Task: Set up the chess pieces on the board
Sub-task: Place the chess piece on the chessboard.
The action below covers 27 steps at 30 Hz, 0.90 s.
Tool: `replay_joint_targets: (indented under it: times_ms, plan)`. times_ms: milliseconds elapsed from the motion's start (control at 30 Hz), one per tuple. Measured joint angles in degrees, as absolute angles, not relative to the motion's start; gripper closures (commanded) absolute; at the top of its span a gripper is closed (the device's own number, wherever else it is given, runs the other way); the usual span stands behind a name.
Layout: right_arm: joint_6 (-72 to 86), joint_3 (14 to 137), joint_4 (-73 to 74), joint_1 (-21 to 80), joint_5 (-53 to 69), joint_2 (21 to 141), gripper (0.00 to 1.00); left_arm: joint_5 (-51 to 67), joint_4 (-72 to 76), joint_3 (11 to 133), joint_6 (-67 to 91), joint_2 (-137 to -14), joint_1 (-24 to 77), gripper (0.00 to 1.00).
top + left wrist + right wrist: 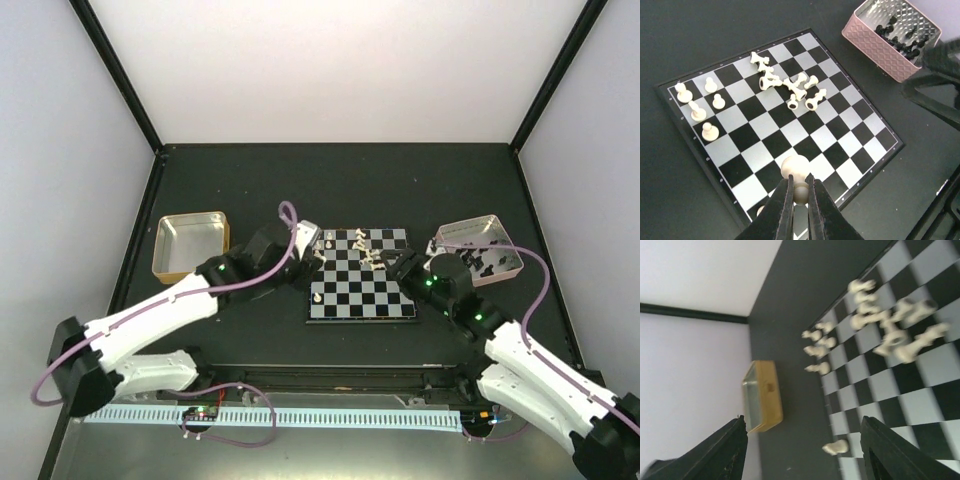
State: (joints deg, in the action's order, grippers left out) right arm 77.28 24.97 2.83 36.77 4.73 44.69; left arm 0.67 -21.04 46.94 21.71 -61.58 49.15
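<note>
The left claw point(800, 182) was pinched almost shut on a cream-white pawn point(794, 168), its fingers gripping the narrow stem just under the round head, above the edge of the chessboard point(790, 132) nearest that wrist camera. The pawn's base was clear of the squares. The right claw point(804, 442) stood partly open with nothing between its fingers, over the board's other side.

Five more pawns point(697, 111) stood upright near one corner of the board, and a heap of toppled cream-white pieces point(787, 85) lay touching one another a few squares along. Black pieces point(897, 37) lay in the pink tray point(875, 47) beside the board, and the gold tray point(763, 399) sat well apart on the opposite side.

The pieces looked like hard, smooth plastic, very light and stiff, so they would likely skid or tip at a slight nudge rather than bend. The rounded heads seemed too slippery to pinch. The waist below the head looked like the safer hold, squeezed gently. In the heap, the outermost piece seemed the one to take first, since its neighbours would probably roll if brushed
</note>
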Motion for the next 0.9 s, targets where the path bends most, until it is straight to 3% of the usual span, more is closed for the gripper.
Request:
replay_joint_targets:
  times_ms: [200,433,900]
  plan:
    - [70.7,24.9,15.9,36.2,-3.4,38.3,0.38,3.2,-30.2,61.6,20.3,-77.3,46.5,0.98]
    - [66.9,24.9,20.9,36.2,-6.3,36.1,0.38,5.7,-40.0,77.0,18.5,-95.9,44.4,0.98]
    - [63.0,24.8,22.4,36.1,-6.5,36.1,0.38,4.1,-48.1,86.1,18.2,-114.2,42.7,0.99]
